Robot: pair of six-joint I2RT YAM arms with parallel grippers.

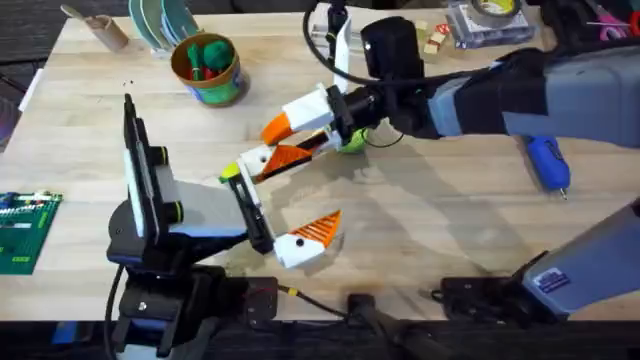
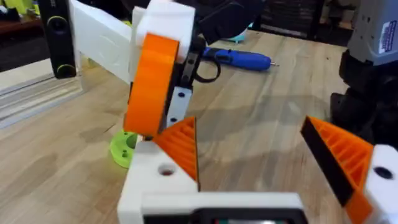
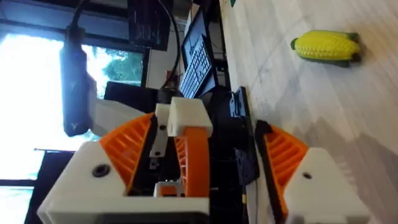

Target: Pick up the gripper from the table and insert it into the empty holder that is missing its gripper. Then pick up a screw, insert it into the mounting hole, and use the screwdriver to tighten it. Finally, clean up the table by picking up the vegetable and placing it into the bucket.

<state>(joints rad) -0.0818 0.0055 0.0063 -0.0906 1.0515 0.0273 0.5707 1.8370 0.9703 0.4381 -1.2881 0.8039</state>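
Nearest your bases, the left claw (image 1: 308, 192) lay low over the table (image 1: 430, 220) with its jaws spread wide. On one white finger mount (image 2: 155, 180) the orange fingertip (image 2: 181, 144) sat as a wedge against the face, just beside the mounting hole (image 2: 166, 169); whether it was fully seated, you could not tell. The other finger's ribbed pad (image 2: 339, 162) stood well apart from it.

At about 12 o'clock from that claw, the right claw (image 3: 205, 168) reached in across the middle. Its jaws stood wide too, with the left claw's white-and-orange finger between its pads (image 3: 124, 155). You could not tell whether either pad touched it. A flat green disc (image 2: 124, 148) lay on the wood just beside this meeting point.

Toward 4 o'clock the wood was bare, giving you open room up to the near edge. The blue screwdriver (image 1: 547, 160) lay at 3 o'clock, well apart, close to the right arm's forearm. The yellow corn (image 3: 326, 46) lay alone on the planks in the right wrist view.

Farthest, at 11 o'clock, the bucket (image 1: 207, 70) stood upright near the far edge.
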